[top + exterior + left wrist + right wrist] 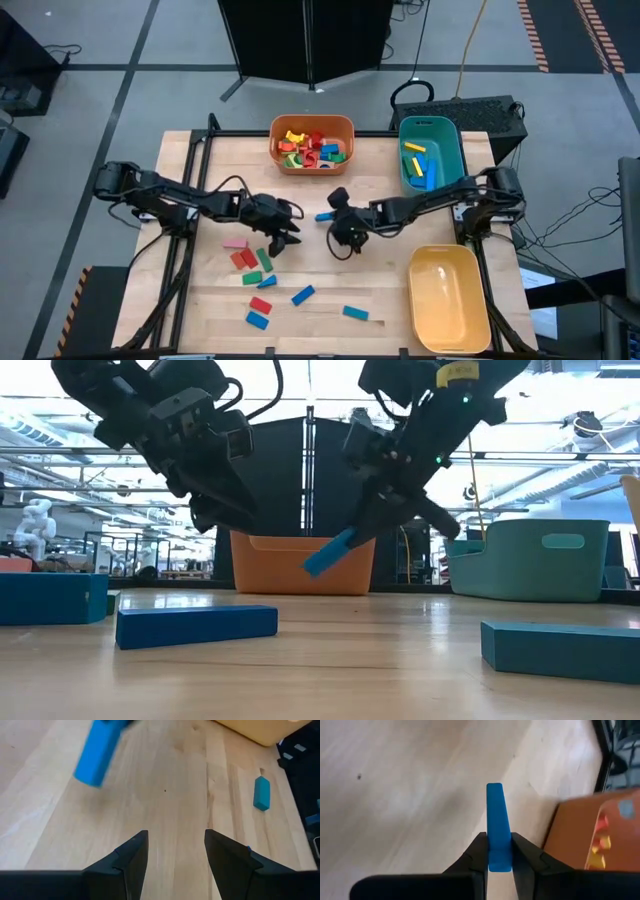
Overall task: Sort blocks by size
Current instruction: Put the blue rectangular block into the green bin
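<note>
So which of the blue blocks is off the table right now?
The long blue block pinched in the right gripper, held tilted in the air mid-table. The other blue blocks lie flat on the table or in the teal bin.

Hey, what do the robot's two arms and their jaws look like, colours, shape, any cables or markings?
Both arms are black, slim and jointed, the left arm and right arm alike, with thin dark cables looping along them. Each ends in a left gripper or right gripper with two flat, tapered black jaws. The low view shows a yellow label and a small green light on one arm.
</note>
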